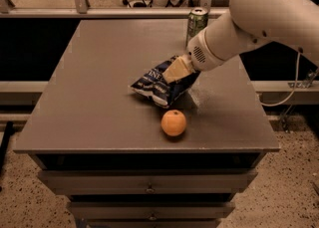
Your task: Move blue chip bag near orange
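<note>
Single camera view, looking down at the front of the surface (99, 77).

- Arm (259, 18): white, enters from the upper right and reaches down-left over the right half of the surface.
- Gripper (173, 71): over the middle of the surface, a little right of centre. Its tan fingers (175, 67) are closed on the upper right part of the blue chip bag (152, 83); the bag is pinched between them.
- Blue chip bag: hangs tilted from the gripper, long side sloping down toward the left and the front edge. Its lowest corner is very close to the surface; cannot tell whether it touches.
- Orange (173, 122): rests on the surface near the front edge, slightly right of centre. It is just in front of the bag's lower corner, with a narrow gap between them; not touching.
- Green soda can (197, 21): upright at the back edge, right of centre, well apart from bag and orange, partly behind the arm.
- Drawer fronts (149, 179) show below the front edge.
</note>
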You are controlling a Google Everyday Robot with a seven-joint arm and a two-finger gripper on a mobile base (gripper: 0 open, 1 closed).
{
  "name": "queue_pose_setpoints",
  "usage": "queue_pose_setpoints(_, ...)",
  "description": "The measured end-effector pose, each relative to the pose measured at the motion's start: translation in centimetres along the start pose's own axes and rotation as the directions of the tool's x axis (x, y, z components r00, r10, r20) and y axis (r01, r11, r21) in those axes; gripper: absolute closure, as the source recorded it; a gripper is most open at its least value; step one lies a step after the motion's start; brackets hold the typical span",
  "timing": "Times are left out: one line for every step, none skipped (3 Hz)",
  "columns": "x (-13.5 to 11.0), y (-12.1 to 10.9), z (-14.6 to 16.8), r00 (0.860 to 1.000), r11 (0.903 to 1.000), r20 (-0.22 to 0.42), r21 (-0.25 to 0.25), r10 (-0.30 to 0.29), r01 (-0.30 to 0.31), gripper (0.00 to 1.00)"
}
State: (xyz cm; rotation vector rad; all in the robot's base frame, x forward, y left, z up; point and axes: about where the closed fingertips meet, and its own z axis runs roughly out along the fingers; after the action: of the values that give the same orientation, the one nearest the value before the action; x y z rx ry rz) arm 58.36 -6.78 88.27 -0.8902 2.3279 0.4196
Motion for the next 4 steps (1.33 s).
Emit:
queue_pose_setpoints(1.3,0.4,0.2,0.998,0.9986,-0.017,-0.004,0.052,-0.052,0.84)
queue_pose_setpoints(2.1,0.7,0.8,0.995,0.9953,-0.028,-0.009,0.096,-0.097,0.61)
queue_pose_setpoints(2.7,0.9,1.2,0.990,0.9908,-0.040,-0.008,0.135,-0.135,0.30)
queue_pose_setpoints(3.1,1.0,1.2,0.987,0.9880,-0.048,-0.001,0.154,-0.154,0.07)
